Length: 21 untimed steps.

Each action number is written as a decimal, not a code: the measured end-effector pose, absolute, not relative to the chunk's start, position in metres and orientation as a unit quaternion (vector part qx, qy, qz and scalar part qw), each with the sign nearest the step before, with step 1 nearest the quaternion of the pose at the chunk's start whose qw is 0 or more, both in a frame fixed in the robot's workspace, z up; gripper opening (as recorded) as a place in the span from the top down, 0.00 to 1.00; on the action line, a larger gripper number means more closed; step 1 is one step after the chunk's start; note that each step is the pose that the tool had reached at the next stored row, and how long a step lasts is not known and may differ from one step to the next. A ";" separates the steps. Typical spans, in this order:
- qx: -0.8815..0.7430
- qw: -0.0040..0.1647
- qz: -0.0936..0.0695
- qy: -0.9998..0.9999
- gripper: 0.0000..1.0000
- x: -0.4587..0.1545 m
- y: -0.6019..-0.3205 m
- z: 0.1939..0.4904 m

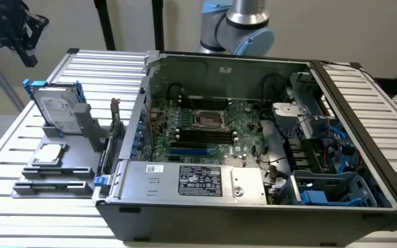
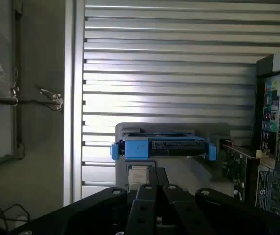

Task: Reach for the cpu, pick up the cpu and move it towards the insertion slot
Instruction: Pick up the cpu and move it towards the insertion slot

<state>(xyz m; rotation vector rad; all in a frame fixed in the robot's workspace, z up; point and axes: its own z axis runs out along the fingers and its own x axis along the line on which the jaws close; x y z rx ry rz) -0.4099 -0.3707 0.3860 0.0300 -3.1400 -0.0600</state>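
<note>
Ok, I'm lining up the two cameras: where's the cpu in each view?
Exterior view: the cpu lies on the grey stand at the exterior view's left, outside the case.
Wrist view: the cpu shows between the claw and the hard drive.
Shared landmark: the blue-bracketed hard drive.

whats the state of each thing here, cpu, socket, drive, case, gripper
cpu: lying flat on the grey holder, not gripped
insertion slot: no chip in it, dark centre bare
hard drive: standing upright on edge
computer case: on its side, open
gripper: away from the cpu, touching nothing
</note>
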 end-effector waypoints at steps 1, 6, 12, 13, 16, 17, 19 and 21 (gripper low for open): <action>0.010 0.000 -0.019 -1.000 0.89 -0.410 -0.371 0.386; 0.010 0.000 -0.019 -1.000 0.89 -0.410 -0.371 0.386; 0.010 0.000 -0.019 -1.000 0.89 -0.410 -0.371 0.386; 0.010 0.000 -0.019 -1.000 0.89 -0.410 -0.371 0.386; 0.010 0.001 -0.019 -1.000 0.89 -0.411 -0.373 0.386; 0.010 0.000 -0.019 -1.000 0.89 -0.411 -0.374 0.386; 0.010 0.000 -0.019 -1.000 0.89 -0.413 -0.378 0.385; 0.010 0.000 -0.019 -1.000 0.89 -0.417 -0.384 0.384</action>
